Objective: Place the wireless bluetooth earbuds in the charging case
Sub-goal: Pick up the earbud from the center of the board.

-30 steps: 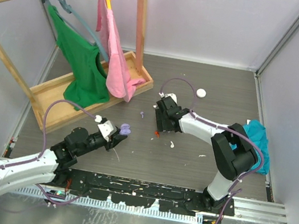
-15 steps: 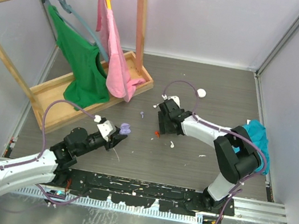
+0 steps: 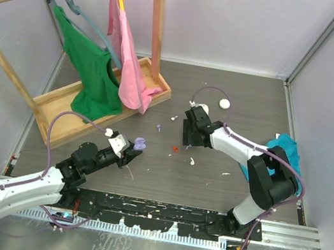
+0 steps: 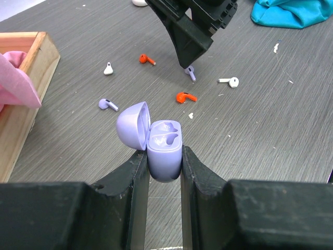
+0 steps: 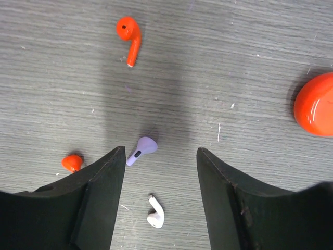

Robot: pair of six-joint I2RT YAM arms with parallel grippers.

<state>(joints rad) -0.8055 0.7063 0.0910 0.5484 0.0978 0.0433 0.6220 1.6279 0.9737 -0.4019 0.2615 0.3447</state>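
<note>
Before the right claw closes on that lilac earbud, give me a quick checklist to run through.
1. Right claw open: ok.
2. Lilac earbud between its fingers: ok, though off-centre.
3. White earbud apart from the lilac one: ok.
4. Lilac case lid open, sockets empty: ok.
5. Left claw shut on the case: ok.
6. Right claw low enough to grip: cannot tell.
</note>
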